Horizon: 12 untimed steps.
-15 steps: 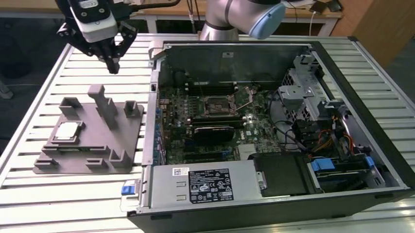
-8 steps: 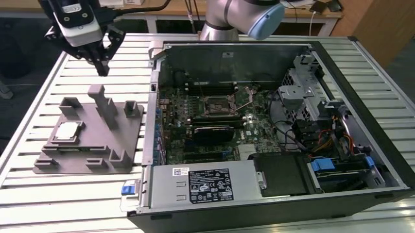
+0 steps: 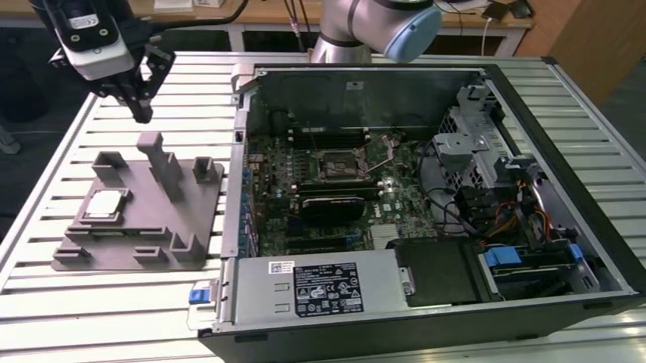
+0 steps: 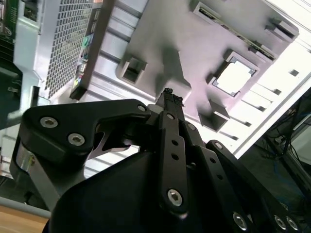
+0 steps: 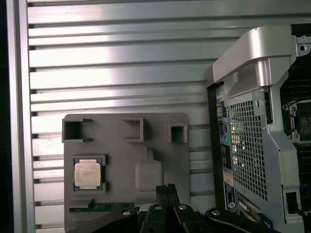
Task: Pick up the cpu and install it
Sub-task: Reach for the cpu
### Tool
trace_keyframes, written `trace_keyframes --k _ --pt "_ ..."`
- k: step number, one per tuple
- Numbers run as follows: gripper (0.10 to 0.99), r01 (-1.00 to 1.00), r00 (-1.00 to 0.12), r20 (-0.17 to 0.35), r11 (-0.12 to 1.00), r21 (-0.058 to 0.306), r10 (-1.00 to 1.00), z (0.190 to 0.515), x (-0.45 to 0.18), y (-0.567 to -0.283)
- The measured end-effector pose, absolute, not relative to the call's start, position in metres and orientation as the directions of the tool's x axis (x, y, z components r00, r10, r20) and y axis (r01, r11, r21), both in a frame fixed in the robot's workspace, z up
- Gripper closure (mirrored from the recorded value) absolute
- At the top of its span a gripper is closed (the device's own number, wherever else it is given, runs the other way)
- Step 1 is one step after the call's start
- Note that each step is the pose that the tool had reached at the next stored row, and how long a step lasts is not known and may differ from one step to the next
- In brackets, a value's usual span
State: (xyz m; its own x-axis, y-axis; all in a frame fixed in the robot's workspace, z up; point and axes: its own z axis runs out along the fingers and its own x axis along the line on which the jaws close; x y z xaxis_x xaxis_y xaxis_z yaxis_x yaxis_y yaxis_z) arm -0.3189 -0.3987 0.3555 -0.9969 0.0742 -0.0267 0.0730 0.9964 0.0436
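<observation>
Hovering gripper (image 3: 141,115) (image 4: 168,93) (image 5: 165,187): you have it up in the air over the far part of the fixture plate (image 3: 151,231), on the exterior view's left, and it touches nothing.
Finger state: you can see in both wrist views that the two black fingers are drawn together to a narrow tip, with nothing between them.
Cpu (image 3: 105,206) (image 4: 234,77) (image 5: 87,173): it lies flat with its silver top up in a square recess of the fixture plate, towards the plate's edge on the exterior view's left. It is well apart from your gripper and outside the computer case (image 3: 565,227).
Fixture plate (image 4: 204,48) (image 5: 121,155): this grey plate lies flat on the slatted metal table (image 3: 101,302), just beside the computer case on the exterior view's left. You can see several small open pockets along its edges.
Post (image 3: 153,155): this tall upright rises near the middle of the plate, between the cpu's recess and the case. Your gripper hangs above and beyond it.
Socket (image 3: 336,165): this dark square with a metal frame sits on the green board inside the case, well apart from the cpu.
Computer case: it lies on its side with its panel off, so the board, cables and drive bays face up.
</observation>
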Motion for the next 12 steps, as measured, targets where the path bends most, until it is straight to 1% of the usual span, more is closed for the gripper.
trace_keyframes --k 12 --pt "0.98 0.074 -0.997 -0.027 0.996 0.043 0.075 0.342 -0.356 -0.399"
